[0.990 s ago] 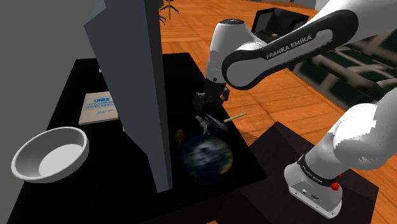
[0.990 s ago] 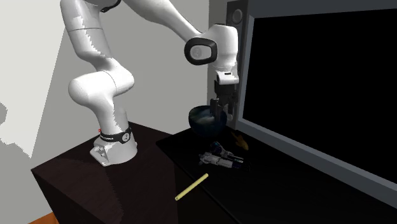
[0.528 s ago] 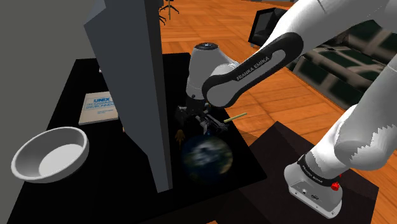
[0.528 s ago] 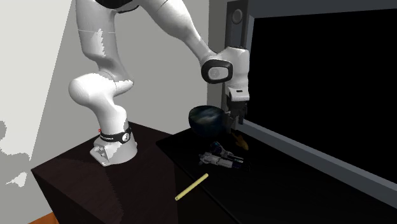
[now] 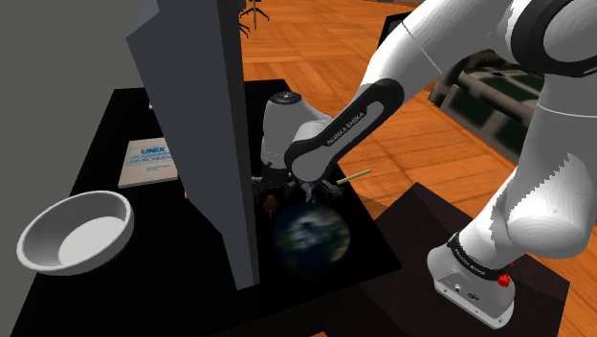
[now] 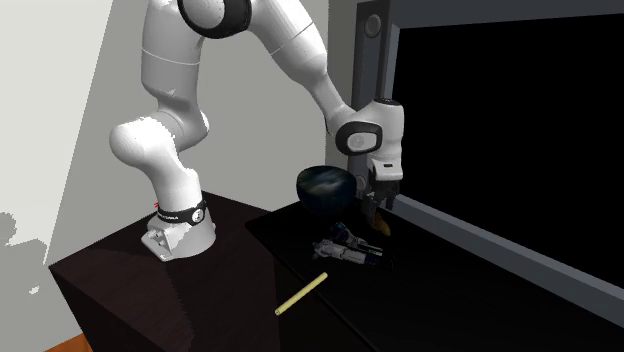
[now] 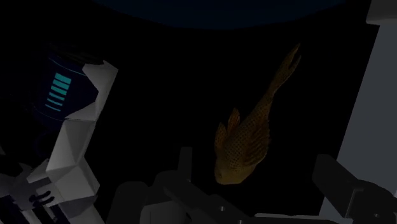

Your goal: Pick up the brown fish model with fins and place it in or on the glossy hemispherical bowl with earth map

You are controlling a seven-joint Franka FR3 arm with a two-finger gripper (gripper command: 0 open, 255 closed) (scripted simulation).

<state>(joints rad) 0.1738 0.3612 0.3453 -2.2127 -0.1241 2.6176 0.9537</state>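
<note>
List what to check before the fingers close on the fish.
1. Gripper open: ok, its fingers stand apart.
2. Fish between the fingers: ok, its head end lies between them, tail pointing away.
3. Fish untouched: ok, gaps show on both sides.
4. Room beside the screen: cannot tell, one finger is close to its grey edge.
5. Bowl within reach: ok, it stands right beside the fish.
</note>
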